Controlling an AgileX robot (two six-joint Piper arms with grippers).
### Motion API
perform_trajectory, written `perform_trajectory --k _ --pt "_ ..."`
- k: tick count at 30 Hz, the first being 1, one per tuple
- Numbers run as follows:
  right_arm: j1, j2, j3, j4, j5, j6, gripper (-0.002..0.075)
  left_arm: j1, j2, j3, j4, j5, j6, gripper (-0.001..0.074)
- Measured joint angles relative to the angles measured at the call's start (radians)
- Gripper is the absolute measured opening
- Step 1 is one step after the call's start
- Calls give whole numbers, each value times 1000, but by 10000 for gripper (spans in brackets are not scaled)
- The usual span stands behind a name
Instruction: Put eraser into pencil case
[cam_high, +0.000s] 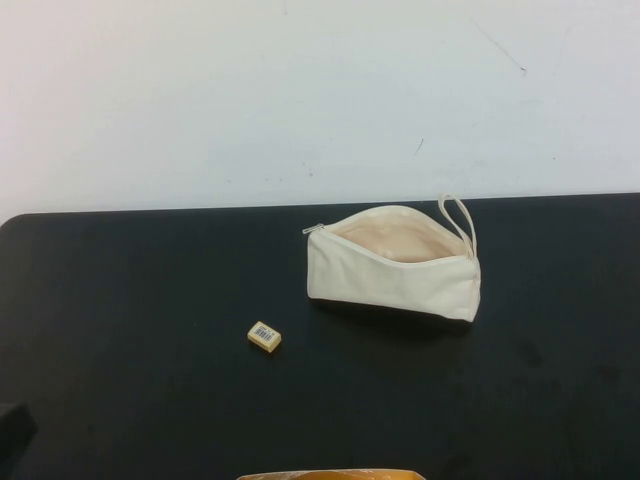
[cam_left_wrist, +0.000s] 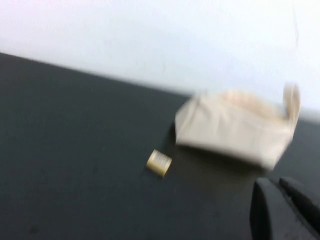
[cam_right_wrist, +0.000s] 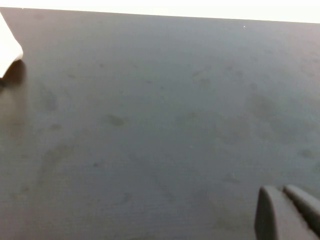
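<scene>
**Eraser lies loose beside the open pouch**

The eraser (cam_high: 264, 337) sits label-up on the black table (cam_high: 120, 300), near the pencil case (cam_high: 393, 270) but apart from it — the case unzipped, loop strap at its right end. Left gripper (cam_left_wrist: 285, 210) and right gripper (cam_right_wrist: 287, 212) show only at their views' edges, above the table; both are closed.

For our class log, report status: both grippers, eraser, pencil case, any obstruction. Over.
Left gripper and right gripper: well above the black table, empty. Small yellowish-tan eraser lies loose, left of the cream fabric pencil case, unzipped. Nothing between.
</scene>
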Motion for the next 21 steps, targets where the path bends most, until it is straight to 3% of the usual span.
perform_trajectory --k 7,12,21 --pt "0 0 0 0 0 0 -1 0 397 -389 181 300 228 -1" --pt "0 0 0 0 0 0 -1 -24 655 -582 284 370 265 -1" --pt "0 0 0 0 0 0 -1 -303 1051 -817 643 448 115 -1"
